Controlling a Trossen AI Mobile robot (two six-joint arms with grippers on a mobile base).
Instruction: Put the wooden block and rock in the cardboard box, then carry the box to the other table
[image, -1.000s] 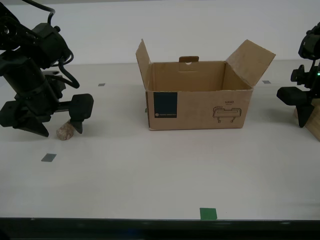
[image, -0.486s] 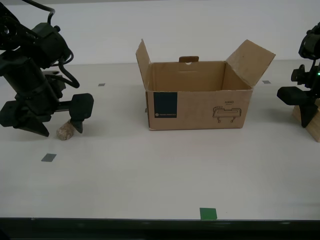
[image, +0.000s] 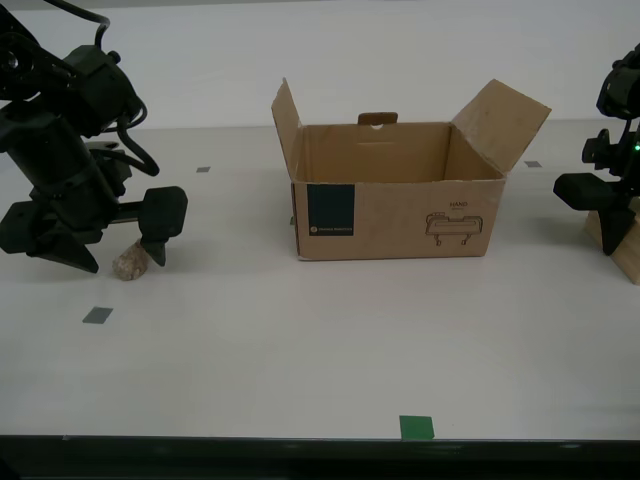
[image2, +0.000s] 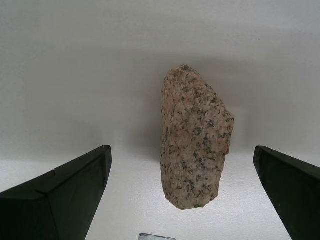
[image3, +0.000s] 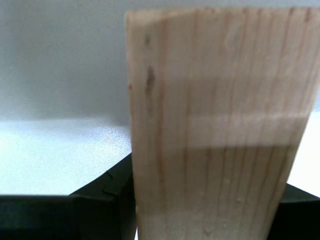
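My second gripper (image2: 182, 200) straddles the rock (image2: 195, 137), jaws wide for pickup; my first gripper (image3: 200, 210) pinches the wooden block (image3: 220, 125), cardboard box (image: 395, 215) empty between.

change: none visible | wooden block (image: 627, 243) edge shifted slightly, if anything

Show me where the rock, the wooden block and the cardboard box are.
rock (image2: 196, 140), second wrist view, middle of its speckled face.
wooden block (image3: 220, 125), first wrist view, middle of its grained face.
cardboard box (image: 400, 215), exterior view, bare front wall between label and drawing.
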